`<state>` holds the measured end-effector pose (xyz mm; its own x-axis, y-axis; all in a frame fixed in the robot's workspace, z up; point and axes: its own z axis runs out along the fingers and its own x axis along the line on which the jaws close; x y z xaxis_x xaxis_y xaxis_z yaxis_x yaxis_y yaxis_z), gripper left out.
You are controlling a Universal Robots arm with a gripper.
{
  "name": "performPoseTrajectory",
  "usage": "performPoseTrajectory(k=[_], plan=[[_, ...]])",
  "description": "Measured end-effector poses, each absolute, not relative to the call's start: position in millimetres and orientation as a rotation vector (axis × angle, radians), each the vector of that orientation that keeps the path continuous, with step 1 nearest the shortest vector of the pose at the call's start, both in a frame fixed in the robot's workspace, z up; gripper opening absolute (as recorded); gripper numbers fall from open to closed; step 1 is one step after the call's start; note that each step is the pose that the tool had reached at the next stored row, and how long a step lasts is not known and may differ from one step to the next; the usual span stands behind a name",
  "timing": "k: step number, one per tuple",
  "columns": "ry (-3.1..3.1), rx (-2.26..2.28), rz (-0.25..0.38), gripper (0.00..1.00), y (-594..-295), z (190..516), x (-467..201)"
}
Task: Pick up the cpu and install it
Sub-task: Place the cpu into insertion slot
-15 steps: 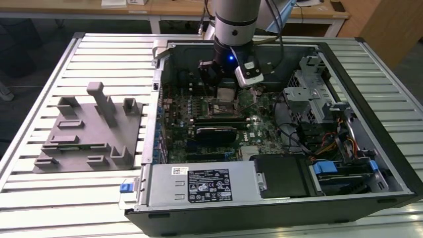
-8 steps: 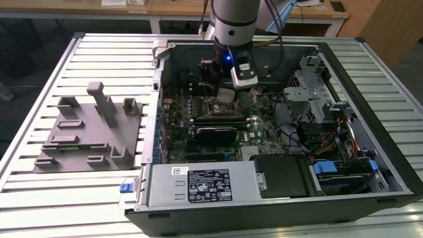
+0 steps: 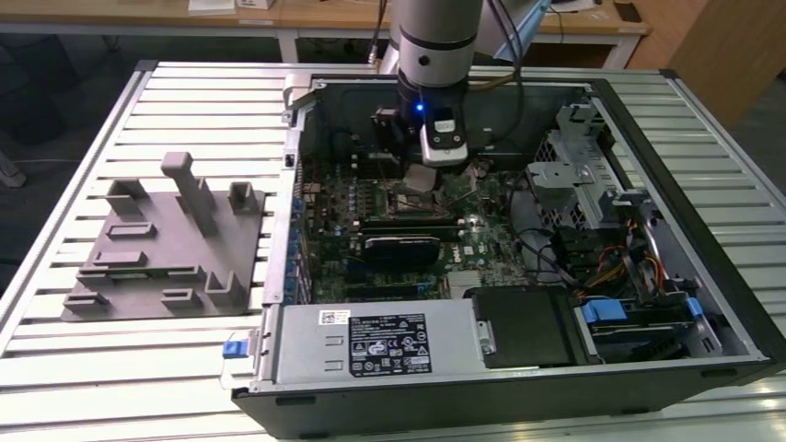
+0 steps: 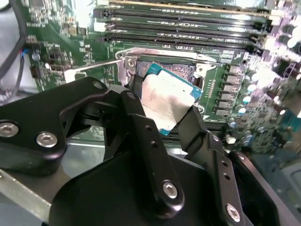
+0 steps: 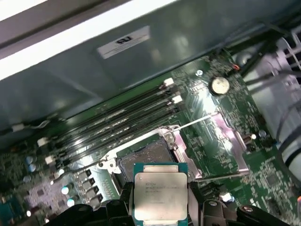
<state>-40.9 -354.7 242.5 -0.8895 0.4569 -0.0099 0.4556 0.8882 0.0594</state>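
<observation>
Open black metal computer case (image 3: 491,412) on a slatted aluminium table (image 3: 74,368).
Grey plastic fixture block (image 3: 147,267) just beside it at the exterior view's left; silver box-shaped power supply (image 3: 368,343) inside; long black memory slots (image 5: 127,115) on green circuit board (image 5: 263,174).

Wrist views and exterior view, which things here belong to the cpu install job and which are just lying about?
In the job: gripper, shut on the cpu; open socket close by; its opened load plate.
Lying about: grey fixture block; memory slots; coin battery; power supply.
</observation>
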Motion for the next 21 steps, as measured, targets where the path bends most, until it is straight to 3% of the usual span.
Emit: performPoseTrajectory(k=[21], plan=[[2.826,1.291,0.078,0.54,-354.7,238.4,-40.9]])
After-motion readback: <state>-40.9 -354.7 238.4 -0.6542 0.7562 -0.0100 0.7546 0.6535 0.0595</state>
